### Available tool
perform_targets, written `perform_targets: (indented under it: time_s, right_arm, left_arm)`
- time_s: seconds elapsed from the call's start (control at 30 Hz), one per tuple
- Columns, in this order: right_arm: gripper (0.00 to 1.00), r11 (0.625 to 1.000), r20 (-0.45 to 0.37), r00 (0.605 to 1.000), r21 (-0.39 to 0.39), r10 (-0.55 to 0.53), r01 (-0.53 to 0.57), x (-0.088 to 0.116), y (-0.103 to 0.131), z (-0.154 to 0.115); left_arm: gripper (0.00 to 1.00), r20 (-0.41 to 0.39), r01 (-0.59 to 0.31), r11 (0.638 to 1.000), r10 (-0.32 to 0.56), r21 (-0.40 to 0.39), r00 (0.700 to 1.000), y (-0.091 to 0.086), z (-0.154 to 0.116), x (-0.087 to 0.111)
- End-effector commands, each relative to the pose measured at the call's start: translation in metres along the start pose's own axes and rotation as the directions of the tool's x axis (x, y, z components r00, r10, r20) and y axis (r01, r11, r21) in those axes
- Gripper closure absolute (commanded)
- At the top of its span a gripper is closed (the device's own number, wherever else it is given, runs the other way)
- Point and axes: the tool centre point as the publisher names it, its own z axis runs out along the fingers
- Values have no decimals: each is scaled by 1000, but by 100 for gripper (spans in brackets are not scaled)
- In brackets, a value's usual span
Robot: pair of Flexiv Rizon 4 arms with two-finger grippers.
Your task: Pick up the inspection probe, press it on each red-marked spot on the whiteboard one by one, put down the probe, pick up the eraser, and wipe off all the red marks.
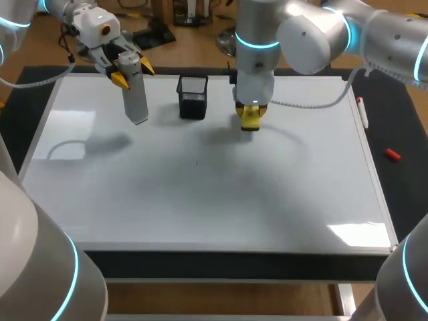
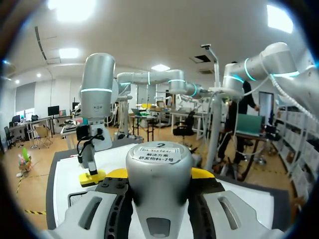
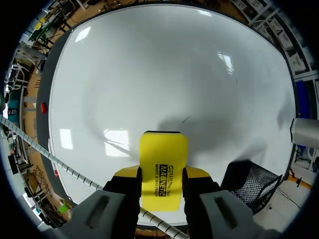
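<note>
Evidently the light, rigid eraser (image 3: 163, 157) suits a grip across its long sides, as the right jaws hold it; left jaws clamp the probe (image 1: 137, 101).

Head view overlooks the whole whiteboard (image 1: 200, 194) from behind. Left wrist view faces level across it; right wrist view looks down, close. All share the yellow eraser (image 1: 249, 119).

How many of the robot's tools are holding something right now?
2. The left tool holds the grey probe above the whiteboard's far left; the right tool holds the yellow eraser near the black mesh cup.
</note>
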Motion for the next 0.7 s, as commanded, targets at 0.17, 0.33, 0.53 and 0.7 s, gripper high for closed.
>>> perform_targets:
  time_s: [0.17,0.33,0.53,0.7]
  right_arm:
    - [100,1000,-7,1000,-22,-11,11,-7,-28,12]
    - [100,1000,-7,1000,-26,-12,12,-8,-35,17]
    - [100,1000,-6,1000,-22,-8,8,-8,-41,23]
    - [100,1000,-5,1000,-12,-18,18,-9,-44,26]
  left_arm:
    - [100,-16,0,1000,0,9,1000,2,-7,-4]
    - [100,-16,0,1000,0,9,1000,2,-7,-4]
    - [100,-16,0,1000,0,9,1000,2,-7,-4]
    - [100,-16,0,1000,0,9,1000,2,-7,-4]
